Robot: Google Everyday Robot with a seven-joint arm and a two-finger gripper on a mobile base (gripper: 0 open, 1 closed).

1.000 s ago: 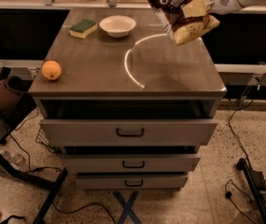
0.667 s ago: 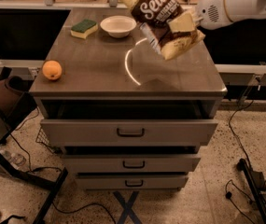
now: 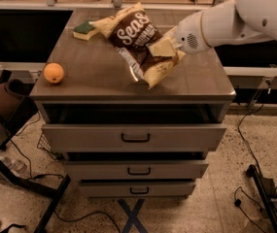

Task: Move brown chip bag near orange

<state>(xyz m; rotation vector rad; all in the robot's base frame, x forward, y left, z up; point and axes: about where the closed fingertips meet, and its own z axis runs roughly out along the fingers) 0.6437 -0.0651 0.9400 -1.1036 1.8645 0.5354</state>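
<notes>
The brown chip bag (image 3: 137,39) hangs tilted in the air above the middle of the cabinet top (image 3: 94,74), its dark centre with white script facing me. My gripper (image 3: 163,50) is shut on the bag's right side, with the white arm reaching in from the upper right. The orange (image 3: 54,73) sits on the cabinet top near its front left corner, well to the left of the bag and apart from it.
A green-and-yellow sponge (image 3: 85,29) lies at the back left of the cabinet top. The bag hides the spot behind it. Drawers (image 3: 135,137) stand below the top. Cables lie on the floor and a dark table leg (image 3: 11,171) is at the left.
The arm has carried the chip bag leftward and lower, from the back right of the cabinet top to above its middle. The white bowl is now hidden behind the bag.
</notes>
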